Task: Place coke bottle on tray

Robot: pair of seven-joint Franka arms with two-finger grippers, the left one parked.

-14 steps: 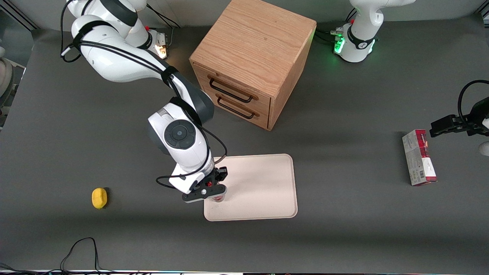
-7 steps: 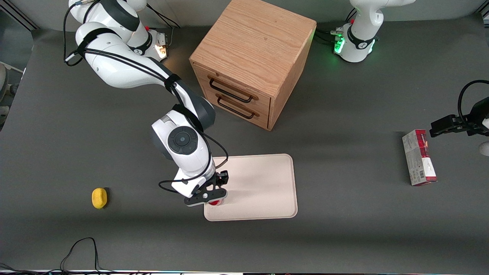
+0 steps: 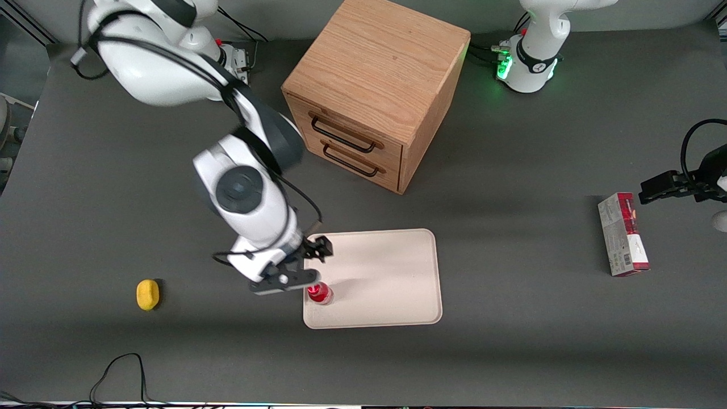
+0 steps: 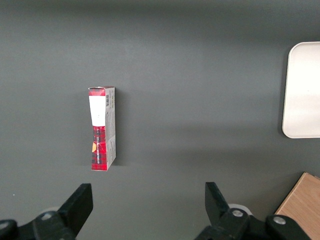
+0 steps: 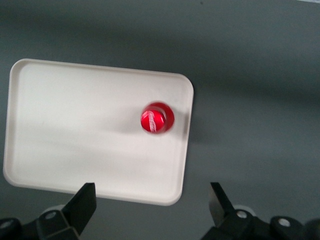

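Note:
The coke bottle (image 3: 320, 293) stands upright on the cream-white tray (image 3: 386, 272), near the tray's corner closest to the front camera at the working arm's end. In the right wrist view I look down on its red cap (image 5: 156, 119), with the tray (image 5: 75, 125) under it. My right gripper (image 3: 301, 264) hangs high above that edge of the tray, open and empty, clear of the bottle. Its two dark fingers (image 5: 85, 202) stand wide apart, and the gripper (image 5: 152, 205) holds nothing.
A wooden two-drawer cabinet (image 3: 375, 91) stands farther from the front camera than the tray. A yellow object (image 3: 147, 294) lies toward the working arm's end. A red-and-grey carton (image 3: 622, 233) lies toward the parked arm's end and also shows in the left wrist view (image 4: 102, 127).
The gripper was down around the bottle on the tray. It has let go, risen and drawn back toward the working arm's end. The bottle stays standing on the tray.

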